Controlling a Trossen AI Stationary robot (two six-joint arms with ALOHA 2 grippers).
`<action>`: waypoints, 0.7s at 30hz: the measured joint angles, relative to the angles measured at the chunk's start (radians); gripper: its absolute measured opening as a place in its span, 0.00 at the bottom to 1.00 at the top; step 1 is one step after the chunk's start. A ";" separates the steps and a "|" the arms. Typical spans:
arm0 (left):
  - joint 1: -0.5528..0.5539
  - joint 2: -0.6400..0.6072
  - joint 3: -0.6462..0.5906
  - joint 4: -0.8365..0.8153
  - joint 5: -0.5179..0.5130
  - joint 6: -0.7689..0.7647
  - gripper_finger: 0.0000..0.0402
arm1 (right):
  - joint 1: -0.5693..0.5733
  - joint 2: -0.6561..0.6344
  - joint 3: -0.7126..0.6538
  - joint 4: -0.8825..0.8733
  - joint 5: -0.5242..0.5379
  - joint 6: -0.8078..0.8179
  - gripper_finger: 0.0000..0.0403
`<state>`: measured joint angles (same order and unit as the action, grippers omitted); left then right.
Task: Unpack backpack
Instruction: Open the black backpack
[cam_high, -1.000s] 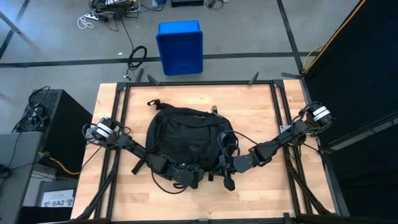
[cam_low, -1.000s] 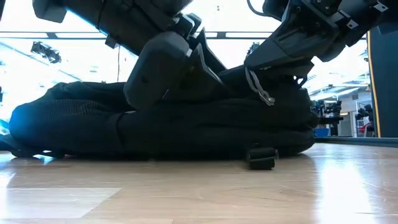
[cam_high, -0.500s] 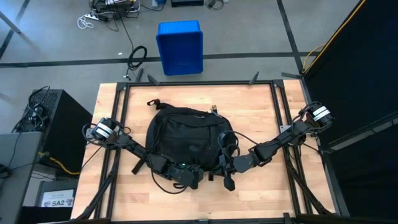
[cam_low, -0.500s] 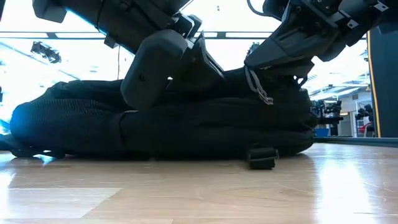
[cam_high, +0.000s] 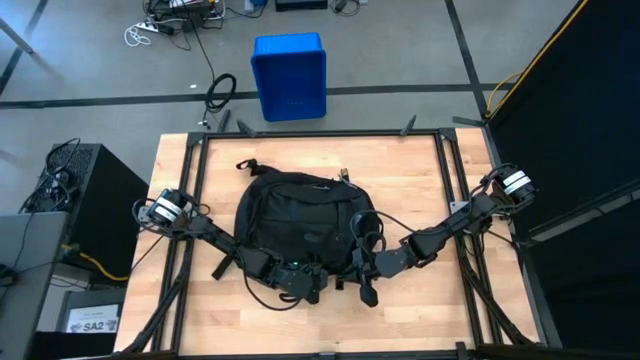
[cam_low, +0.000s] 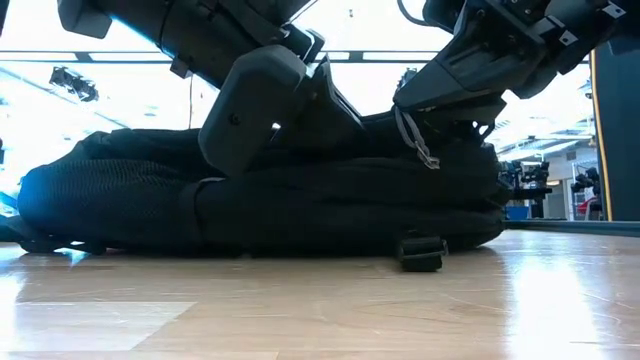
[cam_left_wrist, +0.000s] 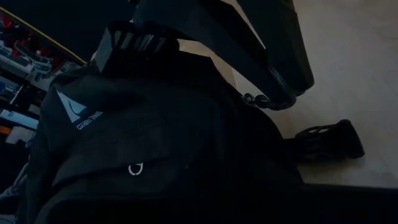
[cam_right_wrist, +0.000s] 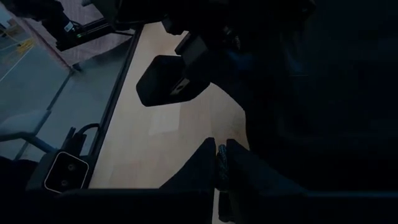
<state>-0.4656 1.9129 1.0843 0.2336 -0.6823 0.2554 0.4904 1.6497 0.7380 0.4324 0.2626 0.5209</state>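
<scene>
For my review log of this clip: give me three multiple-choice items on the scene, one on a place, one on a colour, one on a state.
1. Where is the backpack?
A. on the wooden table
B. on the floor
C. in the bin

2. What colour is the bin beyond the table?
A. red
B. blue
C. green

3. How are the left gripper jaws?
A. wide open
B. shut
C. out of view

A: the backpack lies flat on the tabletop.
B: the bin is plainly blue.
B: its jaws sit closed at the backpack's near edge.
</scene>
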 joint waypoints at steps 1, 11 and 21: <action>0.000 0.000 0.000 0.000 0.001 0.000 0.02 | 0.000 0.000 0.000 0.000 0.000 0.000 0.01; 0.000 0.000 0.000 0.002 0.033 0.000 0.00 | 0.000 0.000 0.000 0.000 0.000 0.000 0.01; -0.022 -0.001 0.000 0.021 0.050 0.003 0.00 | 0.000 0.000 0.000 0.002 -0.004 0.001 0.01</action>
<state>-0.4878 1.9118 1.0843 0.2547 -0.6323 0.2588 0.4904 1.6497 0.7380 0.4339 0.2584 0.5215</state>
